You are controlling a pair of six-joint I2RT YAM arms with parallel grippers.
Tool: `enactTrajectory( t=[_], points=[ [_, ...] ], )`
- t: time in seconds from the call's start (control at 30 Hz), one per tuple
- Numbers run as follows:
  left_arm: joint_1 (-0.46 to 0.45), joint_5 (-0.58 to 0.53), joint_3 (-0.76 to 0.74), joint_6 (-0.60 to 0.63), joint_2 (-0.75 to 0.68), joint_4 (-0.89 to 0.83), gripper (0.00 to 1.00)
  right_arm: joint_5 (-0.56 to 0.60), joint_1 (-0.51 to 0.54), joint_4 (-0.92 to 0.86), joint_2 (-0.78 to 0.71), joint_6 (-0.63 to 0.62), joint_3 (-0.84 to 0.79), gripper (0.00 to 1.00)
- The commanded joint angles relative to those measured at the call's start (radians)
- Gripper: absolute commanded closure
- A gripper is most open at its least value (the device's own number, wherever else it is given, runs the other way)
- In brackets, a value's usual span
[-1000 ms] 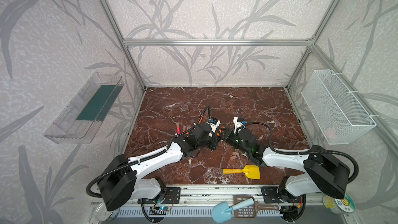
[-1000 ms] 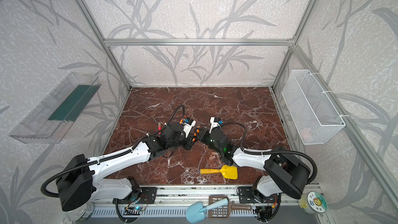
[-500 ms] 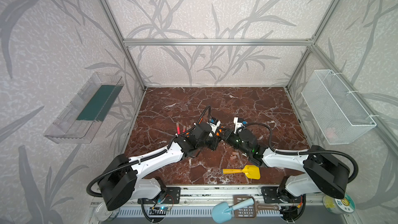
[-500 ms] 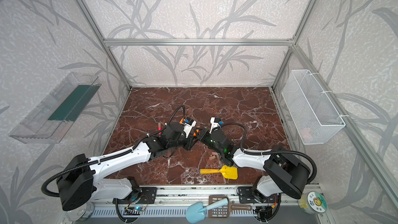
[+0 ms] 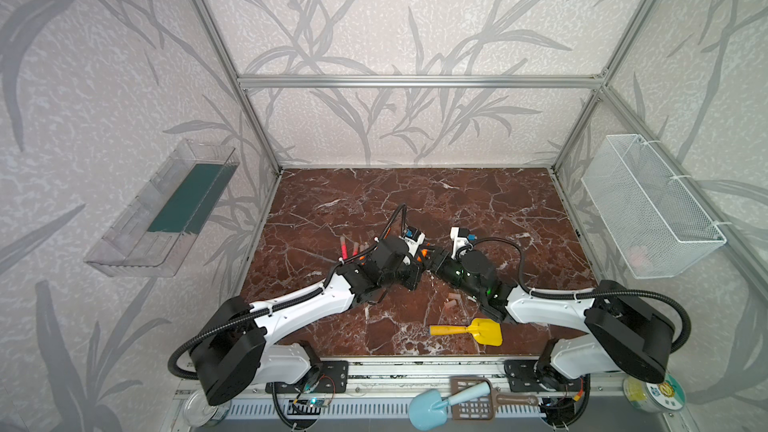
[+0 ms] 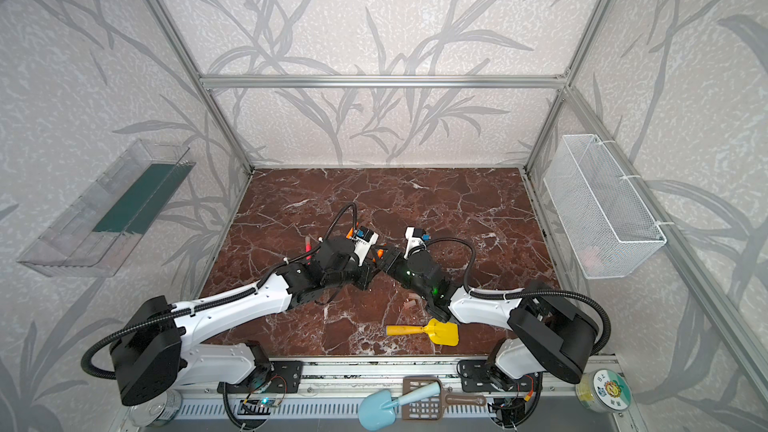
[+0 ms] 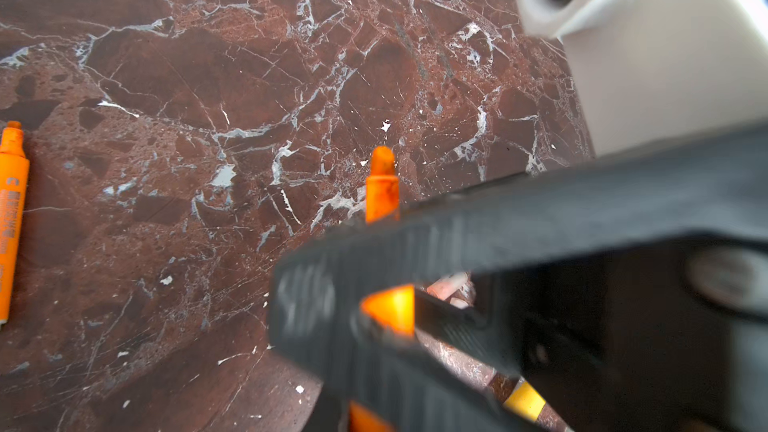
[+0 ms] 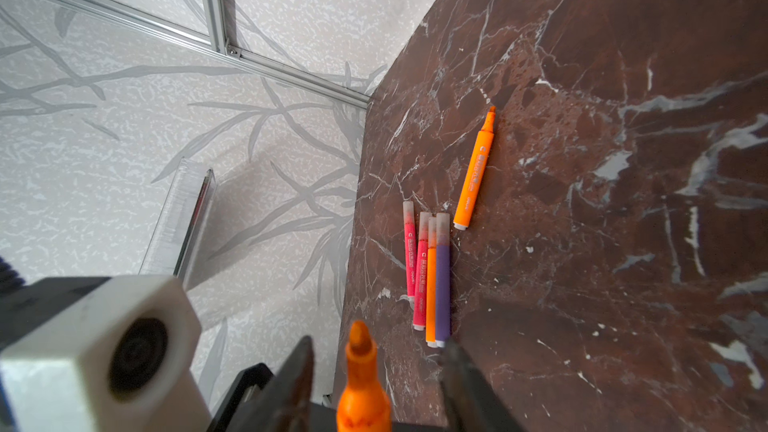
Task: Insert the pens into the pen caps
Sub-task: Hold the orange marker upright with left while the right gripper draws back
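left gripper (image 5: 420, 259) is clamping an orange pen (image 8: 361, 388) over the middle of the desk (image 5: 415, 201) | right gripper (image 8: 376, 351) is standing wide, jaws flanking its tip | four capped pens (image 8: 443, 284) are lying toward the left edge | loose pen caps (image 5: 449, 306) are lying near the front edge

Table (image 5: 415, 193), centre: left gripper (image 5: 420, 260) and right gripper (image 8: 374, 371) tip to tip, one pen (image 8: 361, 388) between them. Left of these: four capped pens (image 8: 428, 276) side by side, a fifth pen (image 8: 473, 168) near them. Front right: loose caps (image 5: 455, 297), toy shovel (image 5: 473, 331) before them.
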Motion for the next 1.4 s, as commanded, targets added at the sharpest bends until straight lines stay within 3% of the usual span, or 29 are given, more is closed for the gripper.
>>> enactTrajectory(
  t=[0.0,0.1,0.2,0.47,0.7,0.87,1.23,1.37],
  points=[
    [0.006,-0.068,-0.007,-0.024,-0.026,0.005,1.0,0.061,0.006,-0.136,-0.082,-0.068,-0.013,0.21],
    [0.031,-0.108,-0.013,-0.053,-0.025,-0.01,1.0,0.097,0.003,-0.432,-0.193,-0.153,0.038,0.11],
    [0.051,-0.185,-0.026,-0.08,-0.035,-0.023,1.0,0.149,0.003,-0.676,-0.293,-0.248,0.067,0.1],
    [0.071,-0.282,-0.081,-0.113,-0.091,-0.001,1.0,0.298,0.002,-0.96,-0.382,-0.35,0.045,0.22],
    [0.072,-0.264,-0.094,-0.12,-0.108,0.017,1.0,0.249,0.004,-1.036,-0.252,-0.371,0.094,0.37],
    [0.071,-0.267,-0.098,-0.121,-0.119,0.015,1.0,0.236,0.004,-1.029,-0.181,-0.367,0.108,0.42],
    [0.071,-0.27,-0.098,-0.115,-0.115,0.023,1.0,0.188,0.016,-0.988,-0.087,-0.363,0.122,0.47],
    [0.071,-0.268,-0.092,-0.113,-0.106,0.018,1.0,0.23,0.051,-1.027,-0.074,-0.363,0.142,0.47]
  ],
)
